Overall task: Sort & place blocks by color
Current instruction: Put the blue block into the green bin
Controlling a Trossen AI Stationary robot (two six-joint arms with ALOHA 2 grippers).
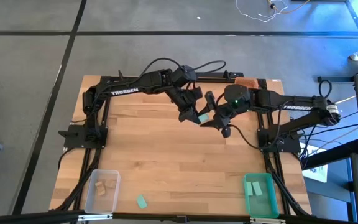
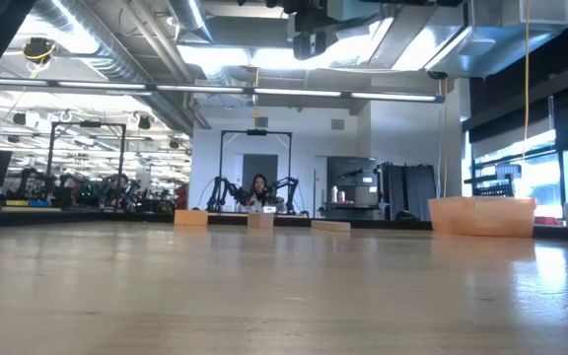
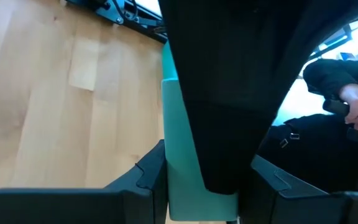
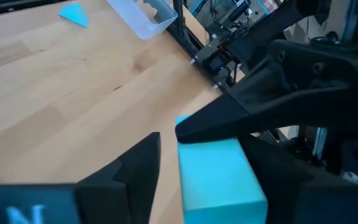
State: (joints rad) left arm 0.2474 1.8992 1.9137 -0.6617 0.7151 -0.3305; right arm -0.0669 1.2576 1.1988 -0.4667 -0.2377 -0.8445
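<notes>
Closest to lens: teal block (image 3: 182, 149), clamped upright between fingers of left pincer (image 1: 192, 112). Narrow grip, pads tight on the block's flat faces. Held off the counter (image 1: 166, 155), over its far middle, where both arms meet.

Right pincer (image 1: 209, 121) pushed in from opposite side, fingers straddling the same block. Right wrist view shows a sliver of daylight between one finger and the block face, so not gripping yet; reads as wide, not clamped.

Step in hand, by my read: mid-air handover, left to right. Makes sense given layout: green bin (image 1: 248, 199) on the right arm's side at near edge, already holding teal pieces. Clear bin (image 1: 91, 193) at near left with pale wood pieces. Orange bin (image 1: 248, 81) at far edge behind the right arm.

Next move calls for:
- closing right pincer square on the free faces, no twisting
- releasing left only once right has a firm hold, else a drop onto bare counter
- backing left arm clear before swinging right, fingers interleaved tight here
- carrying to green bin, dropping inside the walls

Still outstanding: second teal block (image 1: 142, 201) lying loose on counter between clear and green bins, nearer the clear one. Can see an orange block at the far edge.
</notes>
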